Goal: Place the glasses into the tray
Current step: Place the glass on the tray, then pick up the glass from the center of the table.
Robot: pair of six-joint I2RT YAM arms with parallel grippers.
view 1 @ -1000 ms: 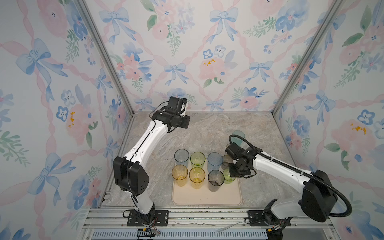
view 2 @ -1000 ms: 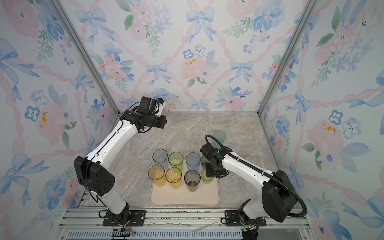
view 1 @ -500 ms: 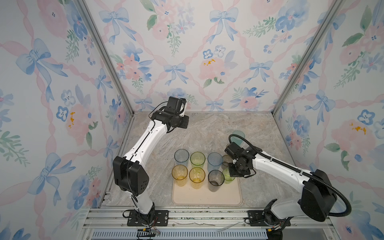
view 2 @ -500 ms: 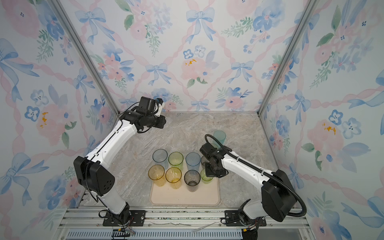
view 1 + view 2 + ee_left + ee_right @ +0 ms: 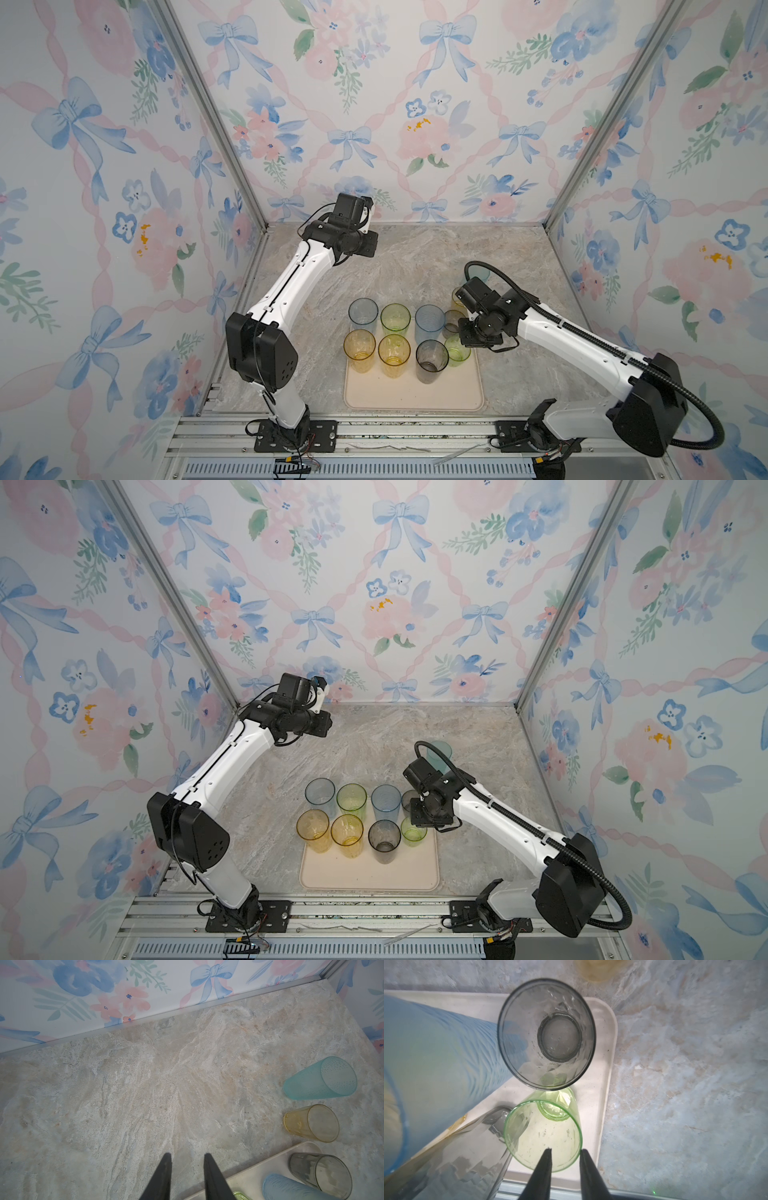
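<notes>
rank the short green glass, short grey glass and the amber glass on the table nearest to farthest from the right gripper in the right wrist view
1. short green glass: on the tray, its rim at the right gripper.
2. short grey glass: just beyond, in the tray's corner.
3. amber glass: off the tray, on the table.

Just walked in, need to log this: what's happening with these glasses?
The right robot arm is working at the tumblers on a cream tray. Eight stand on it. The right pincer is open at the rim of the short green glass. The left pincer hangs open over bare table. A teal tumbler and a short amber glass stand on the table.
</notes>
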